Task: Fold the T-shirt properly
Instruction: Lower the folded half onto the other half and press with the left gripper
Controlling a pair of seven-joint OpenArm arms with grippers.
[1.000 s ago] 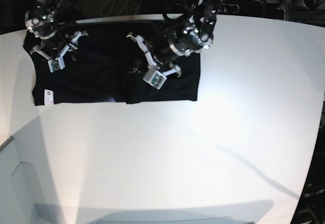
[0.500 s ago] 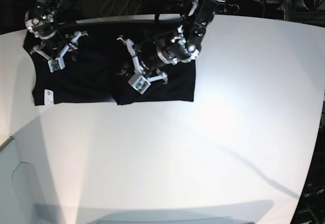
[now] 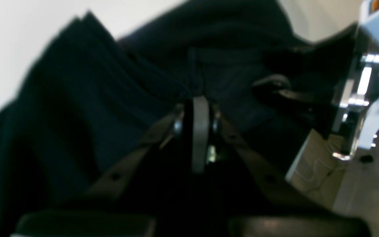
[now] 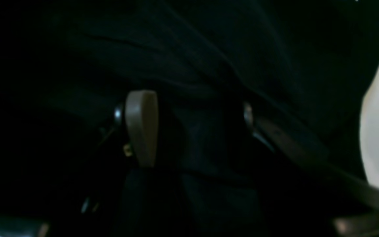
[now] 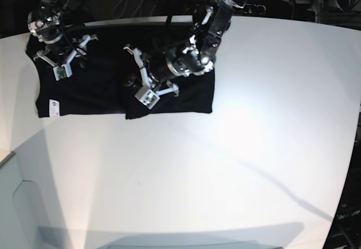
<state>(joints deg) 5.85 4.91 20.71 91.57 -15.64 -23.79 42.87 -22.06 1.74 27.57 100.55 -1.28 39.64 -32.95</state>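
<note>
- A black T-shirt point(image 5: 84, 88) lies at the far left of a white table point(image 5: 225, 164), its right part doubled over toward the middle.
- The left gripper point(image 3: 198, 108) is pinched tight on a fold of the cloth.
- The right gripper point(image 4: 189, 121) hangs above the T-shirt's left part, jaws wide, holding nothing.

setting: robotics lab or test bench | evidence: a broad white table point(image 5: 237, 164) is filling most of the frame | two robot arms are standing at its upper edge | loose cables point(image 5: 127, 0) are lying in the dark upper left behind them
</note>
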